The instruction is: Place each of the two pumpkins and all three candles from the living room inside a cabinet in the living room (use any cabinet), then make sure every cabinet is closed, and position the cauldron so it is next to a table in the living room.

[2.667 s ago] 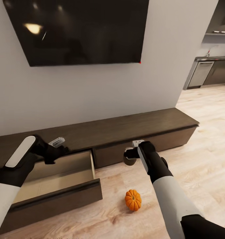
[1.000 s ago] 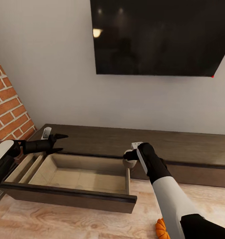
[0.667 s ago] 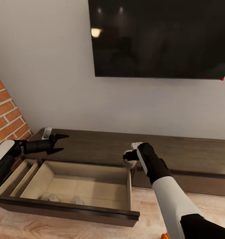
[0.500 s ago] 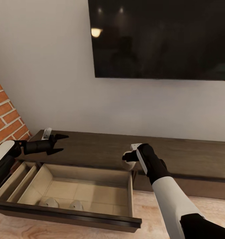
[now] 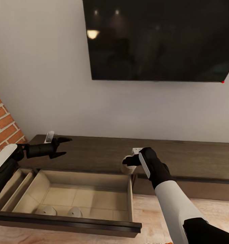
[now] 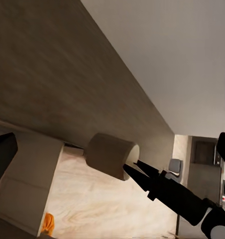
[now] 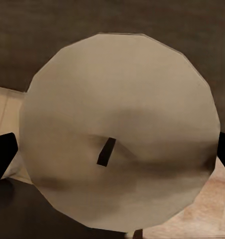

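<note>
At the far left a strip of brick wall [image 5: 1, 118] meets the pale wall, and in front of it the left gripper [image 5: 62, 147] hovers over the left end of the cabinet [image 5: 182, 159], its fingers spread apart with nothing between them. Below it the cabinet's drawer [image 5: 65, 225] is pulled well out toward the robot; two candles [image 5: 46, 210] already lie near its front wall, side by side. Further right, the right gripper [image 5: 128, 162] holds the third candle [image 5: 126, 166] just above the drawer's far right corner, beside the cabinet's top edge; in the right wrist view the candle's pale top and wick [image 7: 106, 152] face the camera, with a dark finger at each side pressed to it. A dark screen [image 5: 161, 37] hangs on the wall above. The step in hand appears to be stowing this last candle. The next move probably calls for carrying it slightly left and nearer, over the open beige bottom, lowering it clear of the side wall, then spreading the fingers.
</note>
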### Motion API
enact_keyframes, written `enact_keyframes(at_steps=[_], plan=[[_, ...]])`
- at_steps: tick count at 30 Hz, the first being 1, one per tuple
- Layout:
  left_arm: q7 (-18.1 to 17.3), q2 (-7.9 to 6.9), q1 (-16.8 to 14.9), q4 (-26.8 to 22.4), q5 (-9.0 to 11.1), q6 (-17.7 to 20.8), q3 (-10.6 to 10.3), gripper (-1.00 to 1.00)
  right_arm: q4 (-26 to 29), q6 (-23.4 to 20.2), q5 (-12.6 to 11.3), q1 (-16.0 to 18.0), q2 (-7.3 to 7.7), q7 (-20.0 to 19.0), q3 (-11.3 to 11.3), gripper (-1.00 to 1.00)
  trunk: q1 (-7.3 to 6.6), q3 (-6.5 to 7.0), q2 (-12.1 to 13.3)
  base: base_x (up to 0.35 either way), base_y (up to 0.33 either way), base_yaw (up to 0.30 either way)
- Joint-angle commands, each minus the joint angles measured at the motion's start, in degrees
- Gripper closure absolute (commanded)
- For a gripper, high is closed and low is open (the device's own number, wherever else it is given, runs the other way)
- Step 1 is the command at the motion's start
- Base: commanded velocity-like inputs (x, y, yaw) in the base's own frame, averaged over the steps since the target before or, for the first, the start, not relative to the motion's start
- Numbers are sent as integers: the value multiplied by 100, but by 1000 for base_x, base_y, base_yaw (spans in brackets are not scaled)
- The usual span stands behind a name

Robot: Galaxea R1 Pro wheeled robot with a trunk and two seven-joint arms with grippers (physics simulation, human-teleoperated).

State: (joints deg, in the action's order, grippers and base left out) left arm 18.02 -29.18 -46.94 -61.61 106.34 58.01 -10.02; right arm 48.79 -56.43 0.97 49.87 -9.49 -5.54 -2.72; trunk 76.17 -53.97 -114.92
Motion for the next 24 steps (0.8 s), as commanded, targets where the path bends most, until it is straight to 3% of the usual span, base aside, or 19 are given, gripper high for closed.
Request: enact_keyframes(at_steps=[1, 7, 24], plan=[[0, 0, 0, 0, 0, 0, 0, -100, 0, 0, 0, 2, 0, 0, 0, 100, 0, 5, 0, 0, 6, -242], [0, 8, 0, -12, 0, -1, 0, -100, -1, 0, -1, -2, 0, 0, 0, 100, 0, 26, 0, 0, 126, -161], [0, 9, 0, -5, 0, 0, 0, -100, -1, 0, -1, -3, -2, 0, 0, 100, 0, 28, 0, 0, 82, -5]])
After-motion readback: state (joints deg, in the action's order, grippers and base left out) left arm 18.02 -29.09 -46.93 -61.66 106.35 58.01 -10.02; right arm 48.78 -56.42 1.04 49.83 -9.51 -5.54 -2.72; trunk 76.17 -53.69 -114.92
